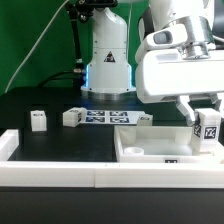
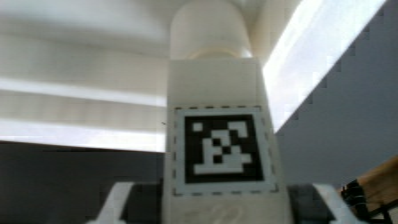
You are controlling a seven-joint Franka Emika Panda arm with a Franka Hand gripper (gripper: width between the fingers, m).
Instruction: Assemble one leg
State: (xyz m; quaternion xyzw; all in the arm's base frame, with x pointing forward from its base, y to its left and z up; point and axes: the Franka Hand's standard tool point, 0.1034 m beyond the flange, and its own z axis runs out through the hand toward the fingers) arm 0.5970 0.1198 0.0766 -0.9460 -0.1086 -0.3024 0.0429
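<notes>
The gripper (image 1: pixel 206 120) pinches the leg (image 1: pixel 210 128) between its two fingers, holding it upright with the black-and-white tag facing outward. The leg hangs over the corner of the white panel (image 1: pixel 150 148) that lies toward the exterior view's right. Its lower end is down at the level of the panel's raised rim, but whether it touches the panel cannot be told.

In the wrist view the leg (image 2: pixel 222 90) fills the middle of the picture as a tall white post with its tag low on the face. The pale fingers (image 2: pixel 121 205) sit against it on either side, near its tagged end. The gripper (image 2: pixel 222 205) is closed on that end.

The panel lies flat on the black table (image 1: pixel 50 138), rims up. Just beyond its far rim, toward the exterior view's left, lies the marker board (image 1: pixel 100 117). A loose peg (image 1: pixel 72 117) lies at the end of that board farther from the panel. Another peg (image 1: pixel 38 120) stands well apart from the panel, farther out the same way. A low white wall (image 1: pixel 60 168) runs along the near side of the panel.
</notes>
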